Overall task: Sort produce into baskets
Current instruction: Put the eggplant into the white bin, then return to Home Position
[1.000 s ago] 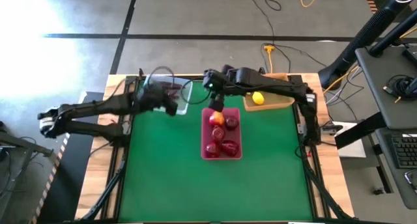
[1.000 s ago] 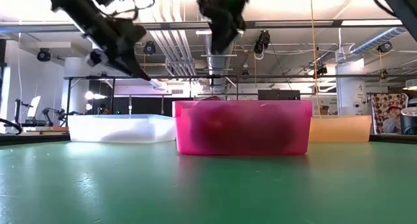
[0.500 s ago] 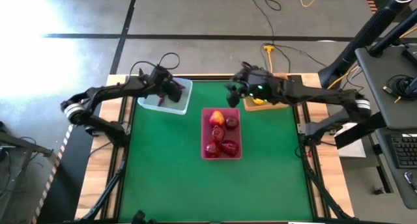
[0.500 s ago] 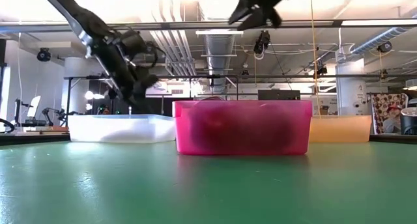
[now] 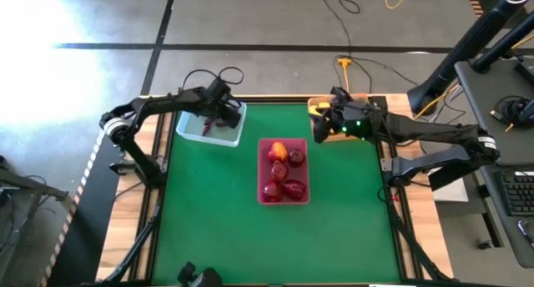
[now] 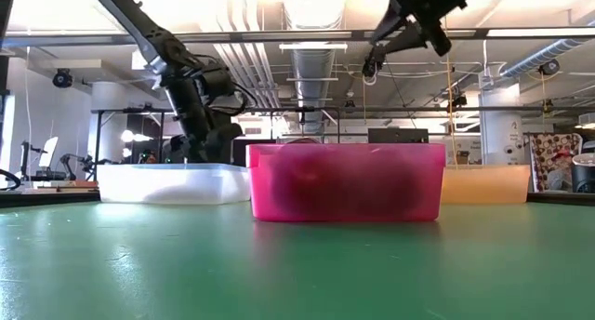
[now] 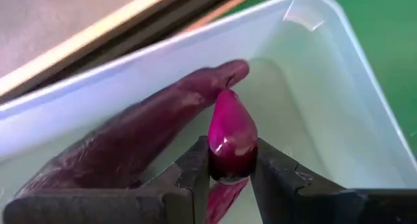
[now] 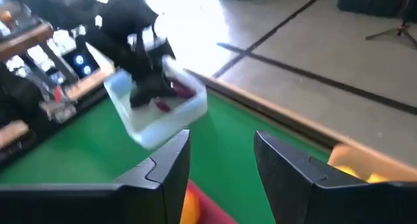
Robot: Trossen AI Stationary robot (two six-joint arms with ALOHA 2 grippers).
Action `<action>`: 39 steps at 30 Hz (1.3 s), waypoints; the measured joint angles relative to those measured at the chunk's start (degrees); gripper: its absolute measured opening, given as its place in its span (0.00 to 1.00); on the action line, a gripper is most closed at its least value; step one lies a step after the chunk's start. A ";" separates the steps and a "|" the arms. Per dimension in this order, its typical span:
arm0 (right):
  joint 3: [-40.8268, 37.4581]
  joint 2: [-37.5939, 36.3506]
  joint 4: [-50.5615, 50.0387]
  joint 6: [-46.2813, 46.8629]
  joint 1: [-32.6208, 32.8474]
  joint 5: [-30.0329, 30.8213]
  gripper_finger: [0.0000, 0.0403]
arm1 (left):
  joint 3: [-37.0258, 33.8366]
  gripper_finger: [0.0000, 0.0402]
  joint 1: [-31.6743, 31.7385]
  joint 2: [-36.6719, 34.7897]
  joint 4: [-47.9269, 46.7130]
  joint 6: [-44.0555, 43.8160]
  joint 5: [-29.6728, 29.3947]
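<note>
My left gripper reaches slanting down into the pale blue tray at the table's far left, shut on a small dark maroon piece. A longer maroon piece lies on that tray's floor beside it. The pink-red tray in the middle holds several red fruits, one of them red-yellow. My right gripper hangs open and high over the near left corner of the tan tray; nothing is between its fingers. A lemon shows in the tan tray. My left gripper pinches the maroon piece at its thick end between its two fingers. The pointed end sticks out past the fingertips. The fingers come slanting down from above, inside the tray's walls. Whether the piece touches the tray's floor I cannot tell.
The pale blue and tan trays stand at the far left and far right of the green table, the pink-red tray nearer, between them. Green mat lies bare in front of them toward the near edge. Cables and stands show on the floor beyond the table.
My left gripper has sunk with the maroon piece into the pale blue tray. My right gripper has gone from above the pink-red tray's far end toward the table's right edge, to the tan tray, and has tipped up from pointing down to nearly level.
</note>
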 joint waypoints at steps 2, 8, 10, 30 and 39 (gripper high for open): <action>-1.90 -1.35 -0.07 2.39 0.77 -0.14 0.37 | 1.50 0.22 -0.02 0.83 -3.42 -0.66 0.00; -6.80 -4.27 0.05 6.37 4.10 -0.13 0.28 | 1.18 0.32 -0.11 0.65 -9.33 -3.07 0.05; -7.81 -4.78 -0.04 7.26 4.75 -0.32 0.26 | 0.71 0.36 -0.13 -0.02 -10.02 -3.94 0.13; -41.61 -11.72 67.57 -5.61 7.41 -14.36 0.03 | -4.68 0.46 -19.27 -35.23 -5.02 -7.41 14.14; -49.93 -12.23 58.55 -14.13 7.28 -11.24 0.03 | -2.13 0.46 -23.30 -37.50 16.23 -22.11 3.60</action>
